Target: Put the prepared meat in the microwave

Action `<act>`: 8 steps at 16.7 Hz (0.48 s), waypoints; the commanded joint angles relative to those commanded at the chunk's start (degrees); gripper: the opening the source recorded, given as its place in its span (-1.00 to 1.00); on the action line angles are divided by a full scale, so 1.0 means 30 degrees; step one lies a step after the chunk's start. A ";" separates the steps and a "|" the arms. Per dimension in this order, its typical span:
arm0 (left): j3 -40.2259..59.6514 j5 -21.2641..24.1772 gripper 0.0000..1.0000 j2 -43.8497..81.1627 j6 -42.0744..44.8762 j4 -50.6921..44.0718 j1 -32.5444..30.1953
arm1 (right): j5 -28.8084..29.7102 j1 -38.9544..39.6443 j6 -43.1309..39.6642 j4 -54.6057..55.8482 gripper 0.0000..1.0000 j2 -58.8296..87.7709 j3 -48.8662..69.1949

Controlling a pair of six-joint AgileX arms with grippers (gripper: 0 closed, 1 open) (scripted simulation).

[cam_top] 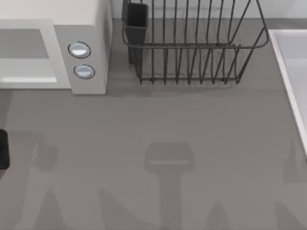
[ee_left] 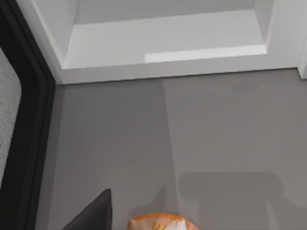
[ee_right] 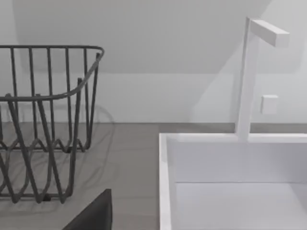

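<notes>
In the left wrist view, the prepared meat (ee_left: 162,222) lies nearest the camera, a pale rounded piece with an orange edge, cut off by the frame. One dark finger (ee_left: 93,214) of the left gripper stands just beside it. Contact between finger and meat cannot be confirmed, and the opening of the left gripper cannot be determined. Grey table surface (ee_left: 144,143) extends beyond the meat toward the microwave (ee_left: 163,43), whose white cavity stands open. The dark door (ee_left: 24,120) of the microwave is swung out along one side of the view.

In the top view, a black part of the left arm (cam_top: 3,149) sits at the left edge of the table, in front of the microwave. Farther back, at the far left, the microwave shows its white body and a side panel with two round silvery-blue buttons (cam_top: 79,50). To its right, at the far centre, stands a dark wire dish rack (cam_top: 192,48) with a dark cup holder (cam_top: 135,21) on its left end. A white sink (cam_top: 290,72) occupies the far right.

In the right wrist view, one dark finger (ee_right: 93,214) of the right gripper is nearest; its opening cannot be determined. Beyond it stand the dish rack, the sink basin and a white faucet (ee_right: 249,76).
</notes>
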 joint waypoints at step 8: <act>0.8872 0.0086 1.00 1.4577 0.3101 -0.7914 0.1372 | 0.0000 0.0000 0.0000 0.0000 1.00 0.0000 0.0000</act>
